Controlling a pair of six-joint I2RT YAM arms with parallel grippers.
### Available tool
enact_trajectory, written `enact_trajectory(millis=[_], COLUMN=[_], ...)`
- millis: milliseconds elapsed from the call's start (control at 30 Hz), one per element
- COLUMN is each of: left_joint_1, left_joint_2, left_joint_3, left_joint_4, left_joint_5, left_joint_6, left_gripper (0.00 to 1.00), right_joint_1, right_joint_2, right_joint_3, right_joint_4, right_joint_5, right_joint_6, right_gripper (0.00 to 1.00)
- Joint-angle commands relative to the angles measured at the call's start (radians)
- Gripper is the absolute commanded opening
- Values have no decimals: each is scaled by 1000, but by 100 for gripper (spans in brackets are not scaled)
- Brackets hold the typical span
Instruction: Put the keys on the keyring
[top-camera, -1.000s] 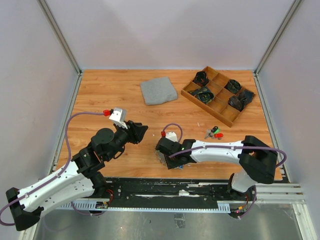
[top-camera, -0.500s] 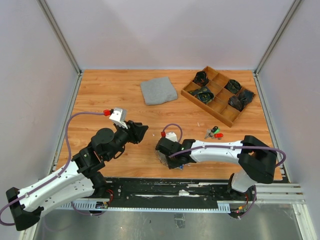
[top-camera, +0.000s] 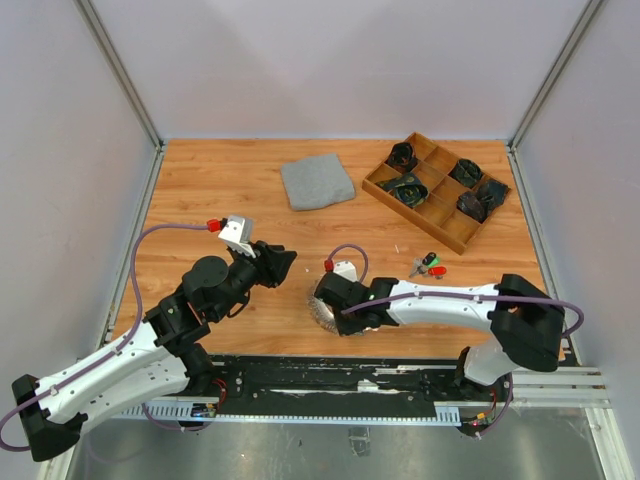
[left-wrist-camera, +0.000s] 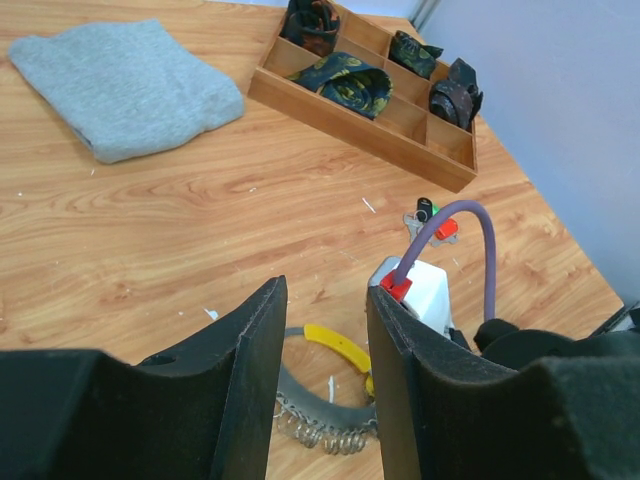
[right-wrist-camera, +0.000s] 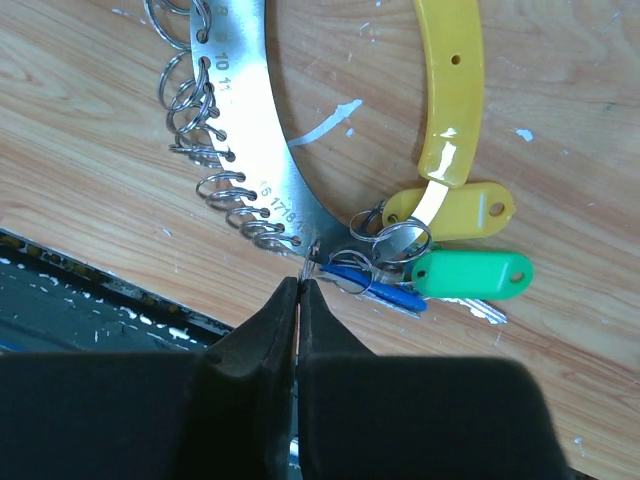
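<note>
Wooden surface (top-camera: 200, 190) lies open beyond both arms; silvery toothed metal keyring (right-wrist-camera: 250, 150) sits by its near edge, right end effector (right-wrist-camera: 300, 285) clenched at its tip. Left end effector (left-wrist-camera: 325, 295) gapes, empty. Red- and green-headed keys (top-camera: 430, 266) lie apart, rightward.

— What do you log?
— You log one keyring (right-wrist-camera: 248, 120), one grey cloth (top-camera: 317, 181), one wooden tray (left-wrist-camera: 360, 132), four dark bundles (left-wrist-camera: 350, 85), one yellow tag (right-wrist-camera: 470, 210), one green tag (right-wrist-camera: 470, 273), one blue key (right-wrist-camera: 385, 292); loose keys (top-camera: 428, 266) uncountable.

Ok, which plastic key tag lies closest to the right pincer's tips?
The green and yellow ones, about equally; the blue key lies just beside the shut right pincer. The green plastic tag and yellow plastic tag lie farther out past it.
</note>
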Motion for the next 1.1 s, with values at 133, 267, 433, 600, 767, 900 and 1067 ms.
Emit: enact_trajectory(millis=[133, 267, 433, 600, 767, 900, 1067], left_joint_1=[6, 5, 5, 5, 5, 5, 5], left_joint_2=[2, 5, 10, 28, 50, 76, 119], left_joint_3=[-10, -15, -21, -17, -12, 7, 78], left_joint_4=[37, 54, 96, 143, 190, 227, 232], left_joint_5=[20, 62, 167, 299, 368, 423, 485], left_joint_6=[19, 36, 81, 114, 136, 151, 191], left_gripper=[44, 44, 45, 49, 57, 68, 66], right_joint_1=[-15, -45, -120, -203, -256, -264, -264], right_joint_2=[-117, -200, -322, -492, -609, -684, -775], right_joint_3=[-45, -80, -133, -199, -182, -171, -123], right_joint_4=[-2, 39, 107, 181, 132, 97, 50], right_joint_5=[34, -4, -104, -189, -308, -369, -396], right_joint_6=[-96, -168, -290, -397, -578, -698, -816], right_gripper=[1, 1, 1, 0, 0, 0, 1])
